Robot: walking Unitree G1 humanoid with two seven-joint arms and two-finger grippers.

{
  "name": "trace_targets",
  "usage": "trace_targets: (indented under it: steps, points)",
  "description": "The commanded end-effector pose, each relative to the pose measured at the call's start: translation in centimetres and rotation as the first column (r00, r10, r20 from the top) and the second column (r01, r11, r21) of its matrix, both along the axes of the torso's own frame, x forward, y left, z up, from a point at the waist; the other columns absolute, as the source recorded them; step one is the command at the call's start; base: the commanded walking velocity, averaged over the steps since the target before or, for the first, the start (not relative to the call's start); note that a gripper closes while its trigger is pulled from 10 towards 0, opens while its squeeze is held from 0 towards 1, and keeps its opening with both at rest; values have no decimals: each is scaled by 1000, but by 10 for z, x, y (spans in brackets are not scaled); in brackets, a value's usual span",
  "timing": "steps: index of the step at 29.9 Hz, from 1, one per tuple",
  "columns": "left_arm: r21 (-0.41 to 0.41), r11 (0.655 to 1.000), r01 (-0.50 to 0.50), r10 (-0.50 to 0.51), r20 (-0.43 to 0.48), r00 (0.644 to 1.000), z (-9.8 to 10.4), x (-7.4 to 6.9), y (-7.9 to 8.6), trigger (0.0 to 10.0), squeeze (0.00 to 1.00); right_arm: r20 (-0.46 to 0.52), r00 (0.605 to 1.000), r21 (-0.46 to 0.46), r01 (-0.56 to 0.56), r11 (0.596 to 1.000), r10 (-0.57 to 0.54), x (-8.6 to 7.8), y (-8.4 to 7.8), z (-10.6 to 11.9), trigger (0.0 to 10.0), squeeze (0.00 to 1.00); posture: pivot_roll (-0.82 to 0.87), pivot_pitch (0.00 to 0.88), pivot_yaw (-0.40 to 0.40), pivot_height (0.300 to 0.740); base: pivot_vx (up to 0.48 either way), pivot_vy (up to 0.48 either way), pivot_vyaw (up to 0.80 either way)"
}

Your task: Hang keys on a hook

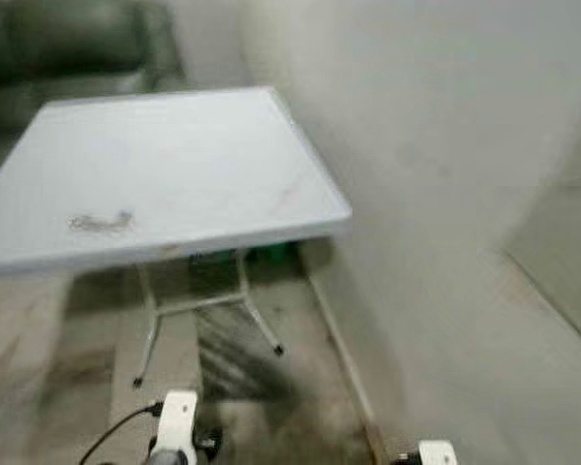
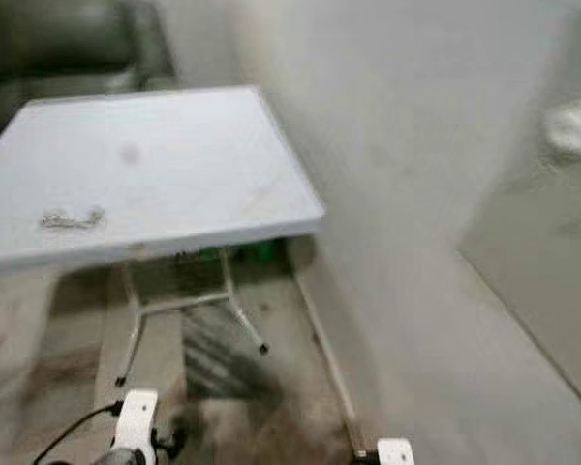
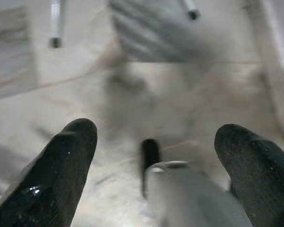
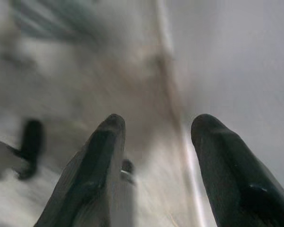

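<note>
Keys [image 1: 102, 223] lying flat on the white surface [image 1: 203, 155], near its front-left edge.

Small loose bunch, prob. light, metal & floppy, so likely to slide on the smooth top; best pinched at the ring, though blur hides which end that is. No hook to be made out on the wall [image 1: 426, 145] to the right. Left gripper [image 3: 156, 161] hangs low over the floor [image 1: 300, 387], fingers wide, holding nothing; right gripper [image 4: 156, 142] same, spread & empty, by the baseboard.

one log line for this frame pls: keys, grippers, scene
keys: lying on white table, near its front edge | left gripper: open, empty, low over floor | right gripper: open, empty, beside wall | views: blurred
</note>
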State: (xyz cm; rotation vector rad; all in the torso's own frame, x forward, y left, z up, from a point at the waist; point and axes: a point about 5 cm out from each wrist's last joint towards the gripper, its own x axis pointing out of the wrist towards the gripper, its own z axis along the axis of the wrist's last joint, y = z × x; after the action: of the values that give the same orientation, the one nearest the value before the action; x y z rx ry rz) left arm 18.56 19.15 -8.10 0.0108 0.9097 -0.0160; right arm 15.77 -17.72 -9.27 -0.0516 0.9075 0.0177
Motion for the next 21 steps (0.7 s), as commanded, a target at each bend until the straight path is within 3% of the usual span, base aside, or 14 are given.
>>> trace_targets:
  steps: [1,11,21]
  points:
    - [-17,1000,8,-8,20,1000,3,8,-9,10000,0,-27,1000,-19,15,1000,-15,-9,-8,-3,10000,0,1,0,-33,740,0,0,800]
    - [-21,1000,3,-2,19,1000,3,10,-10,10000,0,-24,999,-14,23,1000,-24,-8,-10,-2,10000,0,0,0,-36,740,0,0,800]
    - [-33,999,-11,12,16,1000,4,11,-11,10000,0,-22,999,-12,46,999,-46,-9,-12,-2,10000,0,0,0,-40,740,0,0,41]
